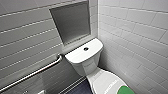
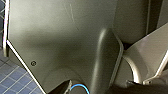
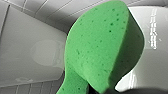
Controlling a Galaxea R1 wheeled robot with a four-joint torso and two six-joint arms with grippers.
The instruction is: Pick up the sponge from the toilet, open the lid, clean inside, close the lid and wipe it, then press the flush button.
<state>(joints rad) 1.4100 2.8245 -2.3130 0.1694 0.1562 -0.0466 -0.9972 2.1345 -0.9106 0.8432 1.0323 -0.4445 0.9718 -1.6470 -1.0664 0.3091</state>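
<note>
The white toilet [image 1: 83, 58] stands in the corner, with the dark round flush button [image 1: 86, 49] at the centre of its tank top. The lid [image 1: 103, 81] is down. The bright green sponge [image 1: 125, 90] shows over the lid's near end, at the picture's lower edge. In the right wrist view the sponge [image 3: 100, 50] looms large and bent, pinched at its narrow end by my right gripper [image 3: 100, 90], with the glossy white lid [image 3: 152, 62] behind it. My left gripper is open.
A steel grab bar [image 1: 32, 73] runs along the tiled left wall. A grey recessed niche [image 1: 71, 21] sits above the tank. White tiles cover the right wall close to the toilet. Dark blue floor tiles [image 2: 10, 80] lie beside a grey panel.
</note>
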